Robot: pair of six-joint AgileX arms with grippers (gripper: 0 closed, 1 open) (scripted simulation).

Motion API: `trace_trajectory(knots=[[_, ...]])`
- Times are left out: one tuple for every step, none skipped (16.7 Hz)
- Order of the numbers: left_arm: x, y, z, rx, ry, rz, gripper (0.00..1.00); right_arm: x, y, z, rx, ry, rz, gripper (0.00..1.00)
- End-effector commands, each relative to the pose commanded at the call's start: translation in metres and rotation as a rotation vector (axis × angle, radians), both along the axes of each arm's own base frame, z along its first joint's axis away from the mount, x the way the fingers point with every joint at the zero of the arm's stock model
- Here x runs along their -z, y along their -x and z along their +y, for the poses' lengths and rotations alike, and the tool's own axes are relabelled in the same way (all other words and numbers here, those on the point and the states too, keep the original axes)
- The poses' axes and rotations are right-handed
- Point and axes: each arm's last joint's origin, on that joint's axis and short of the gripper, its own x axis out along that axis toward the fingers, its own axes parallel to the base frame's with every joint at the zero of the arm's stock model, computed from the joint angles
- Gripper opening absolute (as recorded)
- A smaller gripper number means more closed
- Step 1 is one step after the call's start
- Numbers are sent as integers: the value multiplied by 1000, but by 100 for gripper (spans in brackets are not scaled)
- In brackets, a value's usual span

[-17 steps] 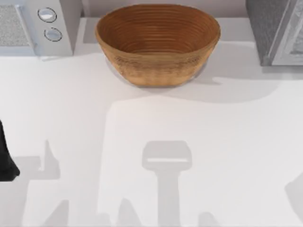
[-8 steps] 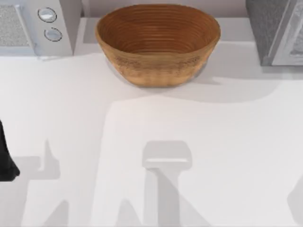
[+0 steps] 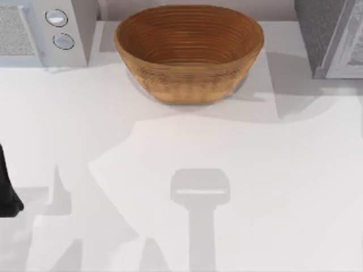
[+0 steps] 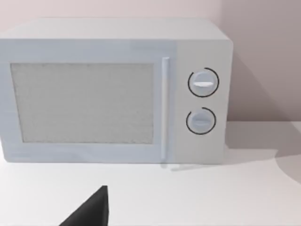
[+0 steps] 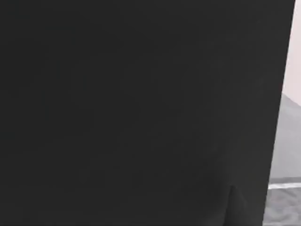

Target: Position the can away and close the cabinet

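White table (image 3: 283, 187): left arm (image 3: 7, 187) parked at left edge, its tool's state unclear.

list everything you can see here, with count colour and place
basket: 1, brown wicker, back middle of the table
microwave: 1, white with two round dials, back left corner
cabinet: 1, grey, back right corner
table: 1, white, under all of these
right wrist view: dark
left arm: 1, black, at the table's left edge
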Motion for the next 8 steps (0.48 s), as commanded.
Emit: trace_trajectory(knots=[[0, 0, 0, 0, 0, 0, 100, 0, -2, 17, 2, -1, 2, 100], [0, 0, 0, 0, 0, 0, 100, 1, -2, 34, 4, -1, 3, 100], [0, 0, 0, 0, 0, 0, 100, 1, -1, 50, 5, 0, 5, 100], [0, 0, 0, 0, 0, 0, 100, 1, 1, 65, 7, 2, 8, 100], [0, 0, 0, 0, 0, 0, 100, 1, 3, 79, 8, 4, 9, 100], [0, 0, 0, 0, 0, 0, 100, 2, 7, 91, 9, 7, 11, 100], [0, 0, 0, 0, 0, 0, 100, 2, 10, 103, 10, 10, 13, 100], [0, 0, 0, 0, 0, 0, 100, 2, 14, 112, 11, 13, 15, 100]])
